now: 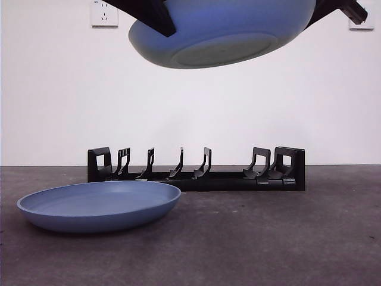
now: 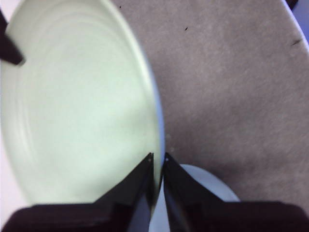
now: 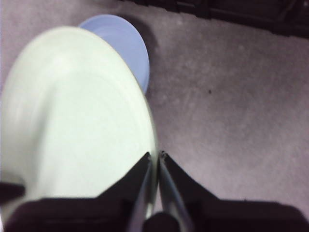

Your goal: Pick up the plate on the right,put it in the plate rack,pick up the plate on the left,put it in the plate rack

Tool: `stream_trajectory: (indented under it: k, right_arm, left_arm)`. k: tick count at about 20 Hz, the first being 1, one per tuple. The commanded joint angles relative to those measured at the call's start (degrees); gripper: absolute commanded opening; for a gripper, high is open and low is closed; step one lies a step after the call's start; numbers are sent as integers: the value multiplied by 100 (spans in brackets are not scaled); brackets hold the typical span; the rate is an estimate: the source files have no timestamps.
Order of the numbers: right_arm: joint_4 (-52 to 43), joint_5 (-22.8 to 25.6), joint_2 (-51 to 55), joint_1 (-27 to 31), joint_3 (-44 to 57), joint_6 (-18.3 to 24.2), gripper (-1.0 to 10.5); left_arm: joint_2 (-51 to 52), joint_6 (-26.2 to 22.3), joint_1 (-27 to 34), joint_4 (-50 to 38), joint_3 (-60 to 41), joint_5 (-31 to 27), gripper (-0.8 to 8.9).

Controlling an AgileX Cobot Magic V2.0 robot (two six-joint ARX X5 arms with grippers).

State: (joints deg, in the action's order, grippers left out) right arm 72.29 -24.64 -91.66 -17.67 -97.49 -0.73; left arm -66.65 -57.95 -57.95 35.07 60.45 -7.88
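Note:
A blue plate (image 1: 223,36) hangs high above the table, tilted, with its underside showing. Both grippers hold it by the rim. My left gripper (image 2: 158,157) is shut on the edge of this plate (image 2: 77,106), which looks pale in the wrist views. On another part of the plate's (image 3: 77,121) rim my right gripper (image 3: 155,154) is shut. In the front view black jaws grip it at the upper left (image 1: 156,15) and upper right (image 1: 351,9). A second blue plate (image 1: 98,205) lies flat at the table's front left. Behind it stands the black plate rack (image 1: 196,173).
The second plate (image 3: 123,41) also lies below the held one in the right wrist view, with the rack (image 3: 217,9) dark beyond it. The grey table (image 1: 268,238) meets a white wall with a socket (image 1: 104,13).

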Motion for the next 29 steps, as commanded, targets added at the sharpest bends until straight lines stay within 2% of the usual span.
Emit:
stream_trajectory:
  k: [1, 3, 6, 8, 10, 13, 15, 19, 21, 29]
  right_arm:
    - [-133, 105, -31, 39, -33, -55, 241]
    - [-197, 103, -31, 39, -50, -55, 309]
    - [-313, 107, -31, 39, -149, -55, 321]
    - [-468, 184, -26, 50, -378, -96, 321]
    - [-761, 577, 55, 50, -798, -256, 321]
    - [-1200, 1462, 326, 48, -1552, -433, 321]
    - [-1274, 1655, 533, 48, -1921, -459, 319]
    - [-699, 1502, 879, 48, -2031, -96, 315]
    - [-280, 1438, 905, 44, -2031, 9, 316]
    - [275, 686, 905, 37, -1961, 39, 315]
  left_arm:
    - [20, 450, -11, 24, 0, -109, -9]
    - [20, 557, -11, 22, 0, -94, -9]
    - [20, 846, -11, 7, 0, -31, -9]
    - [20, 1241, 22, -59, 0, 96, -9]
    - [22, 1716, 120, -267, 0, 278, -8]
    - [22, 2605, 444, -918, 0, 702, -9]
    - [22, 3322, 820, -1556, 0, 1062, -9]
    - [-59, 5174, 2004, -3023, 0, 2249, -9]
    - [-219, 5755, 2549, -3491, 0, 2686, -8]
    - [-1060, 6181, 3235, -4052, 0, 2992, -8]
